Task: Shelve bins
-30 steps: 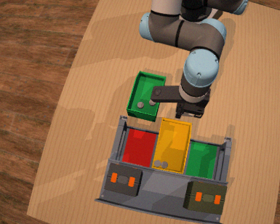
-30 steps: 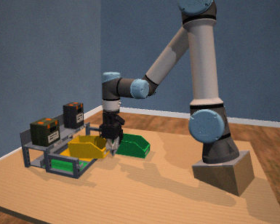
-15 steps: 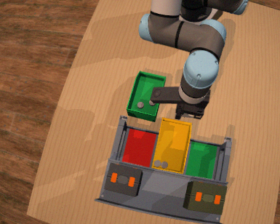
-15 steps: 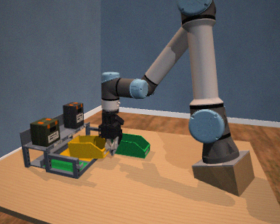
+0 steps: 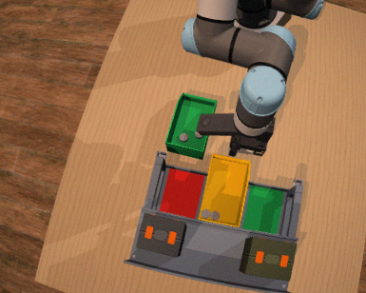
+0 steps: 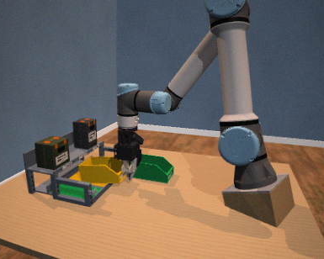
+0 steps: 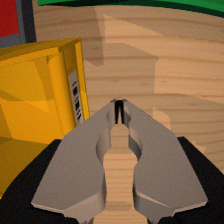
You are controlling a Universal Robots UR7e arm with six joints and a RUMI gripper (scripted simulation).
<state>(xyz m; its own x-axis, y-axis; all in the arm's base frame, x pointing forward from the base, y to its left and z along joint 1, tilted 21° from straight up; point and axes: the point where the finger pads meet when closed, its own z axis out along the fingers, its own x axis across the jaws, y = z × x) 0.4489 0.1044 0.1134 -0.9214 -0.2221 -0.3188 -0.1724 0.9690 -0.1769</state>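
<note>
The yellow bin point(image 5: 225, 181) point(image 6: 94, 173) point(image 7: 25, 100) stands in the middle bay of the shelf, its labelled open front toward the robot and jutting out past the front lip. Two grey parts lie at its inner end. My gripper point(image 6: 129, 175) point(image 7: 119, 101) is shut and empty, low just outside the yellow bin's front, not visibly touching it; its tips are hidden in the top view. The green bin point(image 5: 192, 114) point(image 6: 151, 169) point(image 7: 210, 7) stands on the table with grey parts inside. The red mark point(image 5: 183, 192) point(image 7: 7, 20) and green mark point(image 5: 263, 209) point(image 6: 69, 191) are uncovered.
The upper board point(image 5: 208, 243) of the shelf runs behind the bays. It carries a dark case point(image 5: 161, 234) point(image 6: 85, 134) and an olive case point(image 5: 271, 258) point(image 6: 52, 152). Grey side rails bound the bays. The green bin stands outside the shelf, near the red bay.
</note>
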